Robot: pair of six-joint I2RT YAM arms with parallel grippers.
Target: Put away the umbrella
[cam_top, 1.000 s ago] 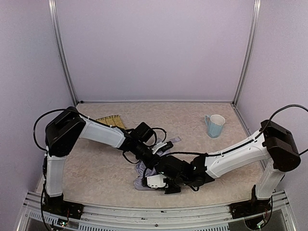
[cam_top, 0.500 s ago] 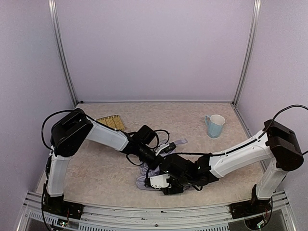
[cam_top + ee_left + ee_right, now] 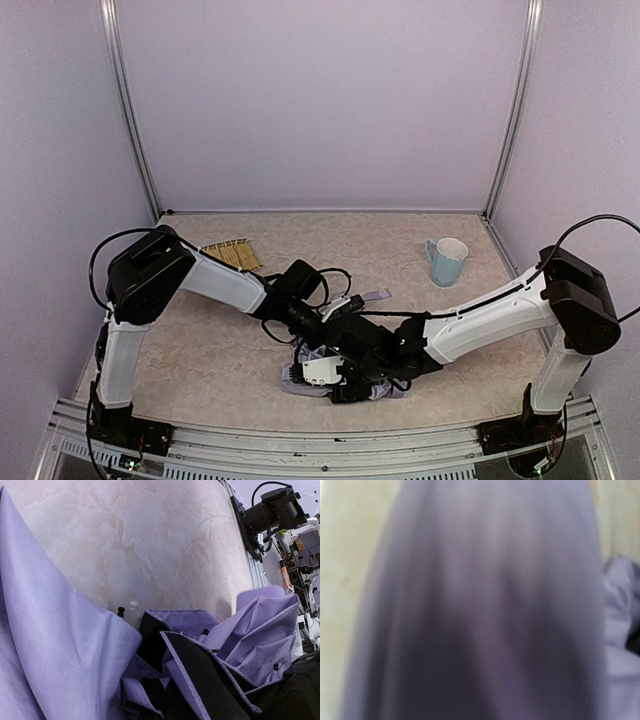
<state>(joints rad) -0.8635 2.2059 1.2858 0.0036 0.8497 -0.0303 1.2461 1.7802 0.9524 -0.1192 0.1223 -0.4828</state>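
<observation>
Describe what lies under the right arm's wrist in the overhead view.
Crumpled lavender umbrella fabric pokes out at either side, resting on the table. The right arm covers the rest; shaft and handle cannot be seen.

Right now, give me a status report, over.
Left gripper, jaws shut. Right gripper at the fabric, jaws unclear. Umbrella crumpled on table, not packed. Mug and straw tray well clear.

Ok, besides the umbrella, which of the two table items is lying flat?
The woven straw tray, flat at the back left beside the left arm. The pale blue mug at the back right stands upright.
</observation>
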